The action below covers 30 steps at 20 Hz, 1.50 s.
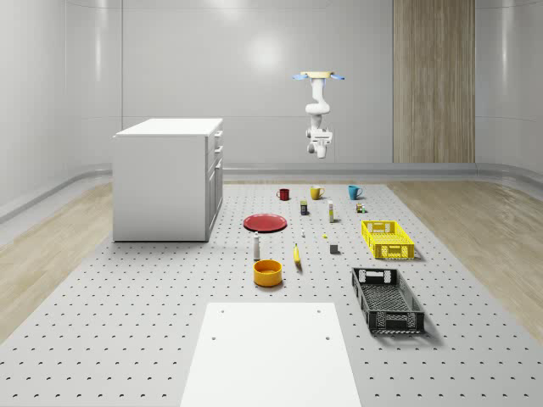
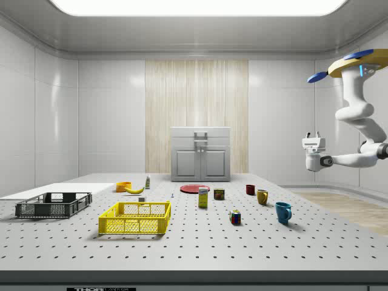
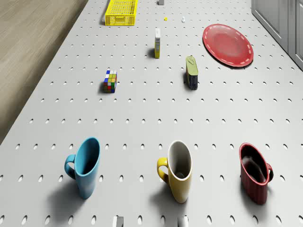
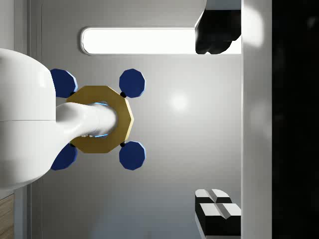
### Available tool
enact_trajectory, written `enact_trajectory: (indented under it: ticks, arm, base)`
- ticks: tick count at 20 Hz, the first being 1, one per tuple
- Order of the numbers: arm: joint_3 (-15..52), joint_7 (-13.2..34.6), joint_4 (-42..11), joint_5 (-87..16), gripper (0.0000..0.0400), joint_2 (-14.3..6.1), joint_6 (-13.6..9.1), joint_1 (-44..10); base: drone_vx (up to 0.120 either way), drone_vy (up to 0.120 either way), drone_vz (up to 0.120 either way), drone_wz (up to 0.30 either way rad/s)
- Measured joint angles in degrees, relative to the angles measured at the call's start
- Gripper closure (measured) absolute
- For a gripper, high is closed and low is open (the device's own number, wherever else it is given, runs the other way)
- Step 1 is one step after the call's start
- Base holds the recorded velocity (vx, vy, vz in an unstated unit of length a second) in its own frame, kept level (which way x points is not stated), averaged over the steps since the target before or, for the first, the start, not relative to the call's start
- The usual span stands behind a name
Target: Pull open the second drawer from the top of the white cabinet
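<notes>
I hold the drone (image 1: 320, 77) hovering high over the table's far edge, above the row of mugs (image 3: 179, 170). The white cabinet (image 1: 168, 180) stands well apart, at about eight o'clock from it in the whole-scene view. Its second drawer (image 1: 217, 150) looks fully closed. The gripper (image 2: 313, 140) hangs in open air; I cannot tell its finger state. Everything remains: approach, grasp, pull.

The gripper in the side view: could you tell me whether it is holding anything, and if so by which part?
Nothing is held. The gripper hangs in open air, high above the table near the mugs and far from the white cabinet.
</notes>
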Motion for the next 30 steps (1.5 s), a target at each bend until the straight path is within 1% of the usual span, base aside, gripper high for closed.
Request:
enact_trajectory:
  ticks: [3, 8, 11, 15, 16, 18, 20, 22, 26, 30]
  arm:
    - [0.0, -0.1, 3.6, 0.0, 0.0063, 0.4, -3.1, -0.1]
    - [0.1, -0.1, 9.7, 0.1, 0.0089, 2.3, -7.1, -0.2]
    - [0.1, -0.1, 12.7, 0.1, 0.0095, 3.4, -8.8, -0.2]
    - [0.2, -0.1, 15.2, 0.1, 0.0098, 4.4, -10.2, -0.3]
    - [-2.2, -0.5, 15.6, 4.0, 0.0098, 4.5, -10.5, 0.1]
    - [-11.0, -2.8, 14.4, 17.5, 0.0095, 4.7, -10.9, 1.9]
    - [-18.7, -4.7, 11.4, 29.3, 0.0093, 4.5, -11.2, 3.9]
    - [-24.7, -6.3, 7.9, 38.6, 0.0093, 4.0, -11.2, 6.0]
    - [-32.3, -8.3, 2.2, 50.0, 0.0096, 2.9, -10.9, 9.6]
    - [-36.5, -9.2, -1.1, 55.4, 0.0098, 1.7, -10.1, 12.6]
  base:
    - [0.000, 0.000, 0.000, 0.000]
    - [0.000, 0.000, 0.000, 0.000]
    - [0.000, 0.000, 0.000, 0.000]
    - [0.000, 0.000, 0.000, 0.000]
    - [0.000, -0.040, 0.000, 0.000]
    - [0.120, -0.120, 0.000, 0.000]
    - [0.120, -0.120, 0.120, 0.000]
    - [0.120, -0.120, 0.120, 0.000]
    - [0.120, -0.120, 0.120, 0.000]
    - [0.120, -0.120, 0.000, 0.000]
